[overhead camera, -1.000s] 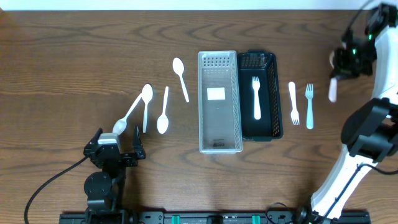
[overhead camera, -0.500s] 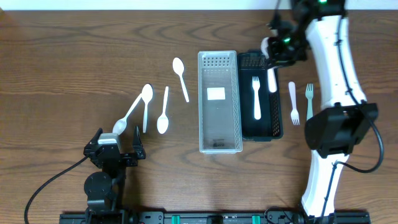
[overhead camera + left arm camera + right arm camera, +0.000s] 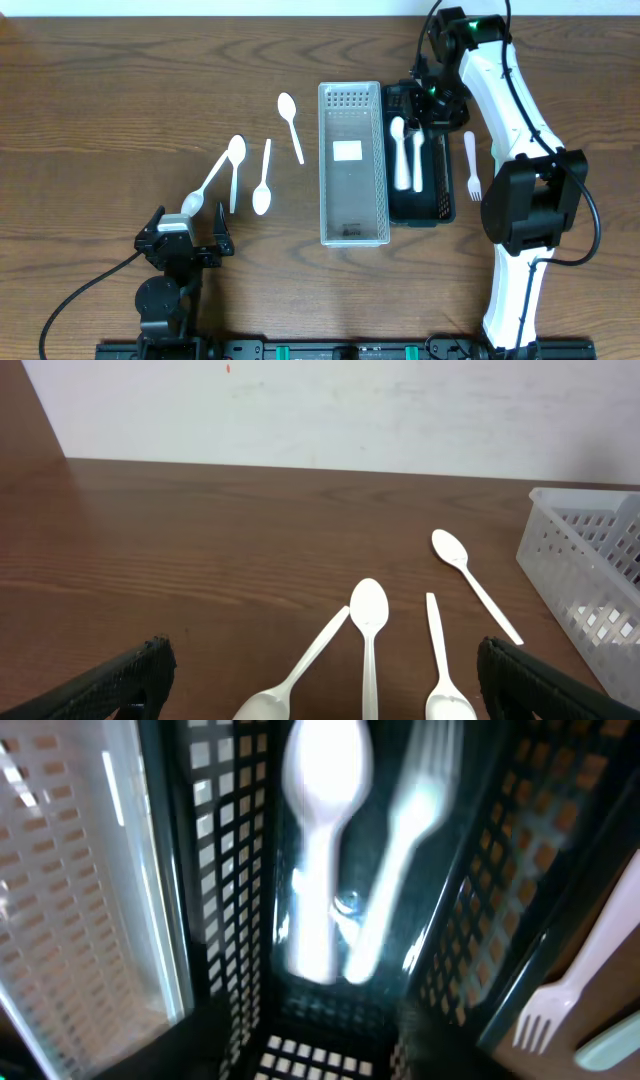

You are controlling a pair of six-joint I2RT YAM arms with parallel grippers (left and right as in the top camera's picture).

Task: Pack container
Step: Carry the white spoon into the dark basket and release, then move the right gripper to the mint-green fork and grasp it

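**Spoon and fork in the black basket, right arm above it**

Overhead: the black basket (image 3: 443, 150) stands on the table (image 3: 120, 80), touching the right side of the clear basket (image 3: 352, 215). Inside the black one a white spoon (image 3: 399, 150) and a white fork (image 3: 416, 160) lie side by side along its length, heads toward the far end. The right gripper (image 3: 432, 103) hangs over that far end, and from above it is impossible to tell whether its jaws are apart or together. A loose fork (image 3: 470, 165) lies on the wood just right of the black basket. The loose spoons (image 3: 262, 185) lie scattered to the left of the clear basket. The left gripper (image 3: 190, 222) sits near the front edge, well apart from both baskets.

Left wrist: the left gripper (image 3: 325, 670) holds nothing, with its black fingers (image 3: 130, 680) spread to the far corners of the frame. The loose spoons (image 3: 369, 610) lie ahead of it, and the clear basket (image 3: 590, 550) stands at the right.

Right wrist: the picture is blurred. It looks down into the black basket (image 3: 225, 870), where the white spoon (image 3: 320, 850) and white fork (image 3: 400, 870) rest on the floor, close together. The clear basket (image 3: 80, 870) is at the left and the loose fork (image 3: 565, 995) lies outside at the lower right. No fingers show clearly, so this gripper's state cannot be told.
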